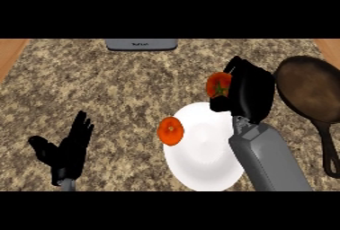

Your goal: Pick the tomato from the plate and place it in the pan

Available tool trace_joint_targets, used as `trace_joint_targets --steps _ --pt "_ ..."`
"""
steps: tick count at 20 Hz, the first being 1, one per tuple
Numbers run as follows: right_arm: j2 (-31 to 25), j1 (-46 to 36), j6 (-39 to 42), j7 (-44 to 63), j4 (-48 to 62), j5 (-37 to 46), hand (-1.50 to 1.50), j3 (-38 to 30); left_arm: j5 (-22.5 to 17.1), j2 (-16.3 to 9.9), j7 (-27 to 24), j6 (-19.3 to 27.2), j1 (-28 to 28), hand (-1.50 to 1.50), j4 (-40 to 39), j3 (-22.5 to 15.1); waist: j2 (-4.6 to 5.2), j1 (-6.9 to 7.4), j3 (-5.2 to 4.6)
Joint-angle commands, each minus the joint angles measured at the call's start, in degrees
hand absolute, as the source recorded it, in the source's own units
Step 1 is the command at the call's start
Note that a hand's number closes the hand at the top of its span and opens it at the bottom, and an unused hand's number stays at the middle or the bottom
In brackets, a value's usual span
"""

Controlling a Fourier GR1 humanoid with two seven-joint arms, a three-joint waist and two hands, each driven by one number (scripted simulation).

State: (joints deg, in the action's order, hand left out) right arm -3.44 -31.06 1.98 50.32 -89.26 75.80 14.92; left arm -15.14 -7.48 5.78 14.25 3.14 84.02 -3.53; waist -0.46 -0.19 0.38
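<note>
A red tomato (218, 85) with a green stem is held in my right hand (251, 92), whose fingers and thumb curl round it. The hand and tomato hang above the far edge of the white plate (199, 157), left of the dark pan (310, 92). A second orange-red fruit (171, 130) lies on the plate's left edge. The pan sits at the right with nothing in it, its handle (330, 150) pointing toward me. My left hand (66, 150) rests open at the lower left, fingers up.
A grey flat device (141, 44) lies at the counter's far edge. Wooden strips (10, 54) border the granite counter at the upper left and upper right corners.
</note>
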Motion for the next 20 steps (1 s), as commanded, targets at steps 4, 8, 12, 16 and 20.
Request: trace_joint_targets --steps 4,8,12,16,20 --pt "-3.4 1.2 0.2 -1.9 -5.5 -3.8 1.50 -8.3 -0.6 -0.4 3.0 -0.9 -1.9 0.00 -2.5 1.5 0.44 0.03 -0.38" --pt "-5.9 -3.3 -2.2 -4.9 -0.4 -7.5 1.50 -15.3 1.2 1.7 2.2 -0.1 3.8 0.00 3.1 -2.0 0.44 0.53 -0.36" --pt "-12.4 -3.8 -9.3 -14.5 11.7 -10.8 1.50 -22.1 0.2 0.0 4.3 -0.9 0.0 0.00 0.8 0.4 0.74 0.83 -0.35" --pt "-16.0 -5.6 -17.2 -20.5 23.3 -10.3 1.50 -25.6 1.2 1.6 0.9 -1.1 0.4 0.00 -1.3 -0.1 0.85 1.13 -0.36" --pt "-21.3 -8.7 -21.9 -27.9 36.0 -12.2 1.50 -29.8 1.9 1.9 0.0 -1.3 0.3 0.00 -2.7 -0.4 1.29 1.91 -0.30"
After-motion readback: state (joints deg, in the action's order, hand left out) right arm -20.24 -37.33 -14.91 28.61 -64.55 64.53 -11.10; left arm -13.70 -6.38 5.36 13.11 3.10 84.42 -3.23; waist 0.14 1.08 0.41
